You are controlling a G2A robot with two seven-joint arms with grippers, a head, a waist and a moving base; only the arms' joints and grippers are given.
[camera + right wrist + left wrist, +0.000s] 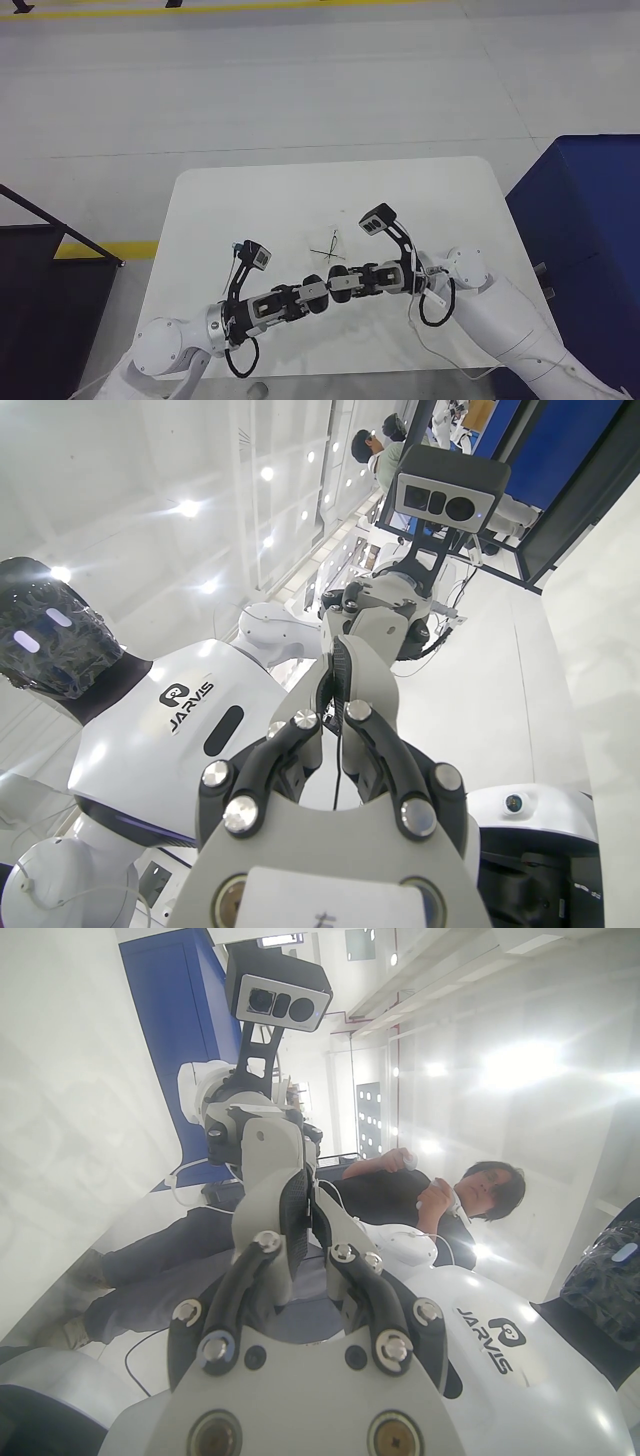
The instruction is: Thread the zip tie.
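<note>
Seen from its own wrist, the right hand [334, 667] has its two pads pressed flat together. A thin dark strand, by its look the zip tie [339, 760], runs out from between them back toward the palm. The left hand [307, 1193] has its pads drawn together as well, but I cannot tell whether anything is caught between them. Each wrist camera looks straight at the tip of the other hand, just past its own. The overhead camera adds what neither wrist shows: the two hands meet tip to tip above the white table [250, 200]. A little beyond their meeting point, a few thin dark loose ties [328, 245] lie crossed on the table.
</note>
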